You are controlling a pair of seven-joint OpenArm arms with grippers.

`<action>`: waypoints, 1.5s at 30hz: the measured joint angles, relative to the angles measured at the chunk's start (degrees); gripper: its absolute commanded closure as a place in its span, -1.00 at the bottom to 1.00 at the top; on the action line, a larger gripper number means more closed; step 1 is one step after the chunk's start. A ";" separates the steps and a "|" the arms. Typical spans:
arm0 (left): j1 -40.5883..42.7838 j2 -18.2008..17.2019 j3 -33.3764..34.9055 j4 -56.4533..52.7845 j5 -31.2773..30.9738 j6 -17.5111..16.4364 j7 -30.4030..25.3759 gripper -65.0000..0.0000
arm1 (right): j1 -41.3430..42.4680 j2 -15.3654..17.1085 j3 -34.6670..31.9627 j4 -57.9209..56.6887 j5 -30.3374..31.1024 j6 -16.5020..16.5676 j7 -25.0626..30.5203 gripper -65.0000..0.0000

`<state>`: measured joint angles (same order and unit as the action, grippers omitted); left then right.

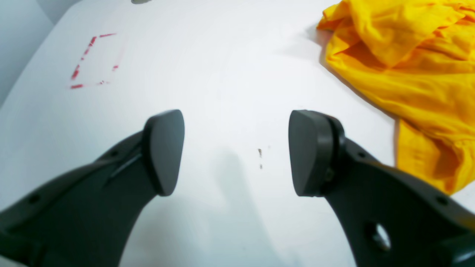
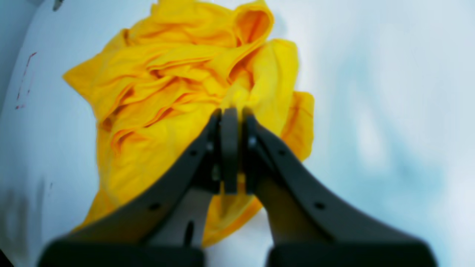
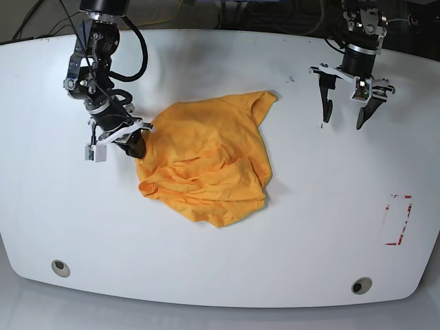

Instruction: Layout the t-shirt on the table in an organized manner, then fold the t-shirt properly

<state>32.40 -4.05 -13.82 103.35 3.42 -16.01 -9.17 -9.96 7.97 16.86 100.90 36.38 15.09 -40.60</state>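
1. At the left of the base view, the right end effector [image 3: 139, 146] sits low at the left edge of the t-shirt [image 3: 206, 165]. Its jaws are pressed together, and the right wrist view shows yellow fabric pinched between them [image 2: 230, 111].
2. The t-shirt lies crumpled in a rumpled heap on the white surface [image 3: 289, 227], a little left of the middle. One pointed corner reaches up and to the right. From the right wrist camera the t-shirt [image 2: 174, 92] is bunched in thick folds just ahead of the closed tips.
3. Right of the shirt, the left end effector [image 3: 344, 117] hangs above bare surface, well apart from the cloth, jaws spread wide and holding nothing. In its own camera the two dark pads frame only bare white surface, with the t-shirt [image 1: 408, 74] off to the side.
4. Farther right, near the edge, is a red tape rectangle outline [image 3: 399, 220].
5. Two round grey grommets sit near the front edge, one at the left [image 3: 60, 265], one at the right [image 3: 359, 284].
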 measured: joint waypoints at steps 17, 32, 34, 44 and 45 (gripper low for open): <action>-9.22 -0.72 9.68 -0.28 0.44 -0.35 7.56 -0.72 | -2.54 0.63 -0.09 9.38 -0.13 -0.04 -3.63 1.00; -26.60 3.58 18.80 -5.62 -0.09 -0.15 22.43 -0.72 | -2.29 1.22 -1.88 9.27 -0.42 -0.09 -3.54 1.00; -28.09 4.48 18.84 -7.08 -0.02 -0.11 23.56 -0.71 | -2.27 1.18 -2.32 9.27 -0.70 -0.04 -3.54 1.00; -32.09 6.25 18.60 -14.73 -0.04 0.28 24.30 -0.71 | -2.36 1.05 -4.59 9.27 -5.97 -0.02 -3.58 1.00; -32.28 6.34 18.62 -15.80 -0.04 0.24 24.44 -0.71 | -2.34 0.92 -4.59 9.27 -5.99 0.02 -3.58 1.00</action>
<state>0.12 2.28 4.80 87.55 3.38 -15.77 15.27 -12.29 8.88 12.27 110.17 30.39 15.11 -44.18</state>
